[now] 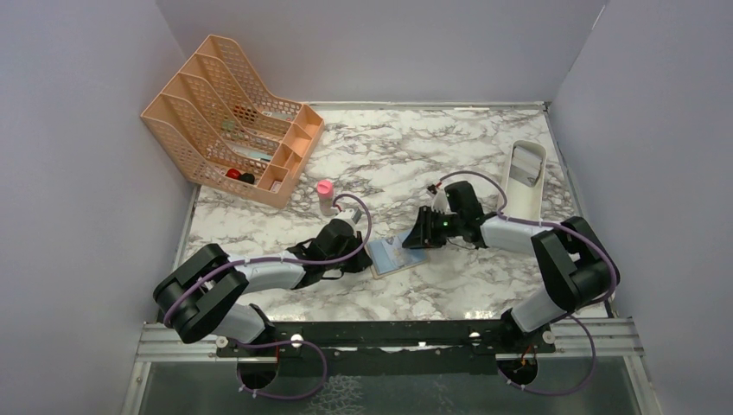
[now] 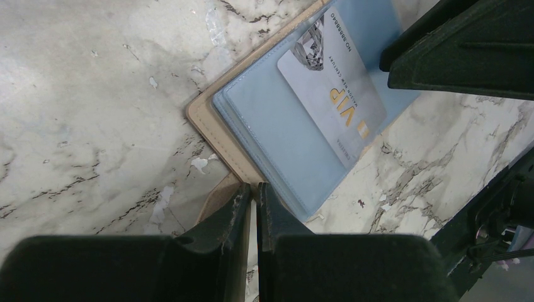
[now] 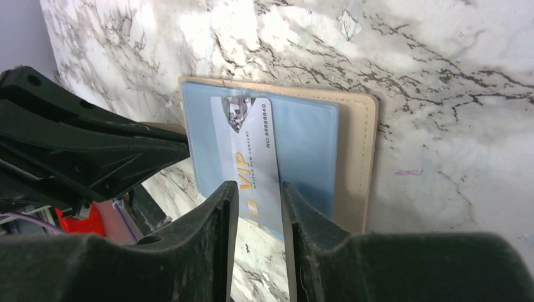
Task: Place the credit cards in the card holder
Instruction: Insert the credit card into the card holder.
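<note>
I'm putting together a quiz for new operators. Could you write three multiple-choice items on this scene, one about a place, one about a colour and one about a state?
1. Where is the silver VIP credit card?
A. On bare table, apart from everything else.
B. On the light blue inside of the tan folding card holder.
C. Lifted in the air, clear of the table.

2. What colour is the "VIP" lettering on that card?
A. Gold.
B. Red.
C. Green.

3. How does the card holder lie?
A. Snapped shut.
B. Standing on its edge.
C. Open and flat on the marble-patterned table.

Answers:
1 B: both wrist views show the card resting on the blue lining.
2 A: the letters show gold against the silver.
3 C: its blue inside faces up.
</note>
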Robot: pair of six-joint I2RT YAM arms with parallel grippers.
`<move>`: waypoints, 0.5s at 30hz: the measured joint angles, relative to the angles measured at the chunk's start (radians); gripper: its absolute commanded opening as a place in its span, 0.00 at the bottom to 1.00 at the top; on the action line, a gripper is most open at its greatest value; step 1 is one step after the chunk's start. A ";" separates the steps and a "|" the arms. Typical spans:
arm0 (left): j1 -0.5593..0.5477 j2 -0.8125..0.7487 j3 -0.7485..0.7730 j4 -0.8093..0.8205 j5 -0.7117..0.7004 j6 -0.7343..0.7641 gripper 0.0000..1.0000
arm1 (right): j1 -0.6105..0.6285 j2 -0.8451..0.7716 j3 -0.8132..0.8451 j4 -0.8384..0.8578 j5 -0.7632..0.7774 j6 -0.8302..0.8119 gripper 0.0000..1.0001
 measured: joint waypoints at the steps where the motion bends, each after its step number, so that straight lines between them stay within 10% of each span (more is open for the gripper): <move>1: 0.000 0.000 0.000 0.000 0.000 0.000 0.12 | 0.000 0.000 0.003 0.000 0.003 -0.003 0.36; 15: 0.000 0.011 0.000 0.016 0.017 0.000 0.12 | 0.039 0.045 0.014 0.017 -0.007 -0.002 0.32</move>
